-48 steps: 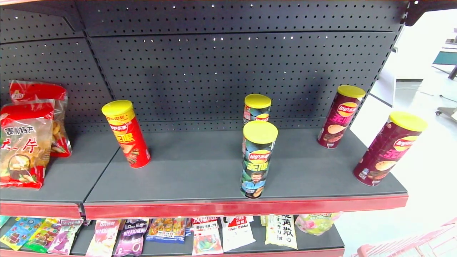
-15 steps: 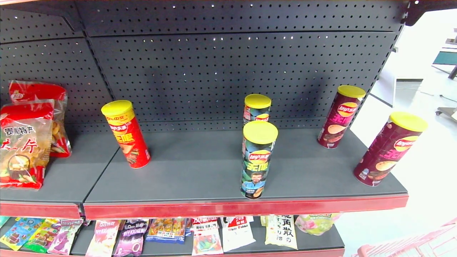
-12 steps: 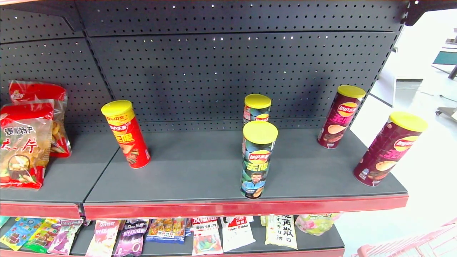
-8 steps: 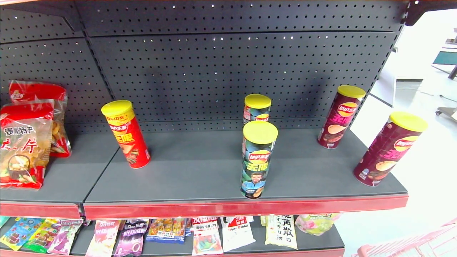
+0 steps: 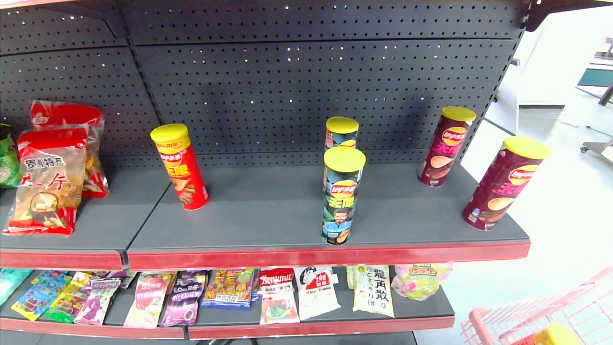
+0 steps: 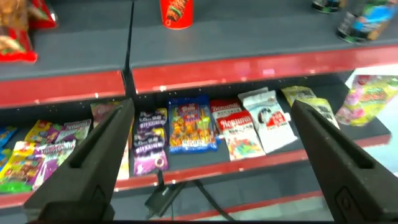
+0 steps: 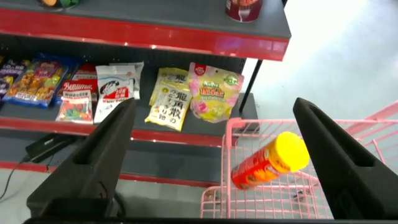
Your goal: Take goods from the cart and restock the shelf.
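The grey shelf [image 5: 268, 211] carries a red chip can [image 5: 179, 167], two dark green cans [image 5: 341, 194] one behind the other, and two maroon cans [image 5: 503, 184] at the right end. The pink wire cart [image 7: 249, 127] stands on the floor right of the shelf unit, and a red can with a yellow lid [image 7: 268, 163] lies in it. My right gripper [image 7: 214, 155] hangs open above and short of the cart, holding nothing. My left gripper [image 6: 211, 155] is open and empty, facing the lower shelf.
Snack bags [image 5: 48, 182] stand at the shelf's left end. Flat snack packets [image 5: 278, 297] line the lower shelf. The shelf's red front lip [image 5: 325, 255] juts out. Open white floor [image 5: 565, 230] lies right of the unit, above the cart [image 5: 527, 316].
The whole head picture has shifted: the camera has pulled back and down, so more of the lower shelf and the cart shows. The cans on the shelf stay put.
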